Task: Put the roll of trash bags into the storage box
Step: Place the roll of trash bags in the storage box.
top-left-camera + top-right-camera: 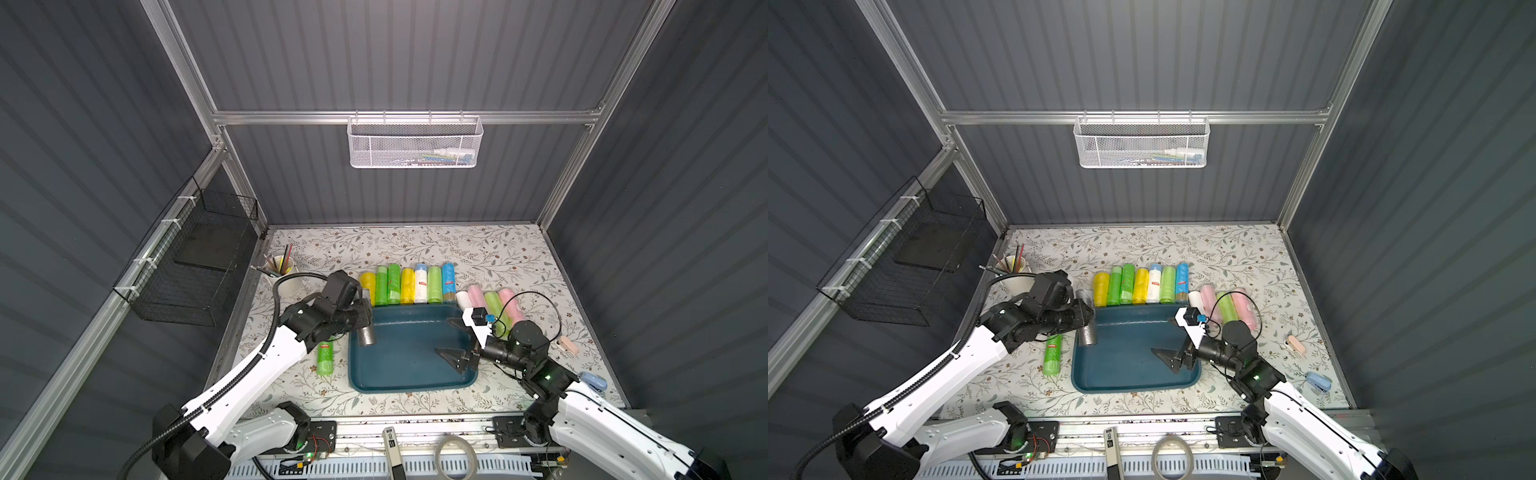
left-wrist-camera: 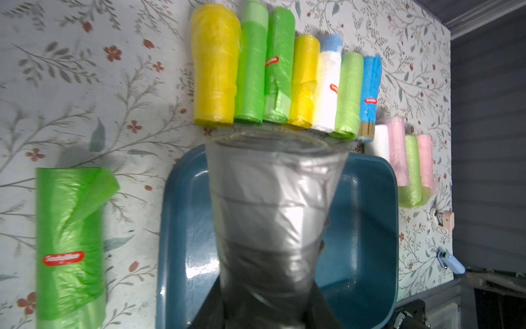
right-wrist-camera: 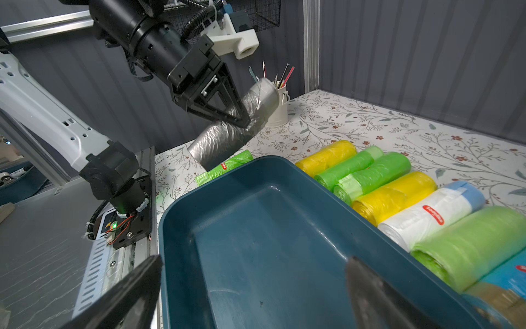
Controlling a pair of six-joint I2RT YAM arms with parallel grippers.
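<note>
My left gripper [image 1: 365, 319] is shut on a silver-grey roll of trash bags [image 1: 368, 333], which hangs tilted in the air over the left rim of the storage box [image 1: 409, 361]. The box is a shallow dark teal tray with nothing in it. From the right wrist, the left gripper [image 3: 244, 122] pinches the roll [image 3: 227, 136] near its middle, above the table just outside the box [image 3: 256, 228]. The roll [image 2: 270, 199] fills the left wrist view above the box [image 2: 367, 228]. My right gripper [image 1: 445, 337] stands open over the box's right half, empty.
A row of yellow, green, white and blue rolls [image 1: 407, 284] lies along the box's far side. Pink and green rolls [image 1: 494, 301] lie at its right. One green roll [image 1: 325, 358] lies left of the box. A pencil cup [image 1: 286, 272], a blue stapler [image 1: 594, 382] and a black wire basket [image 1: 191, 266] stand around.
</note>
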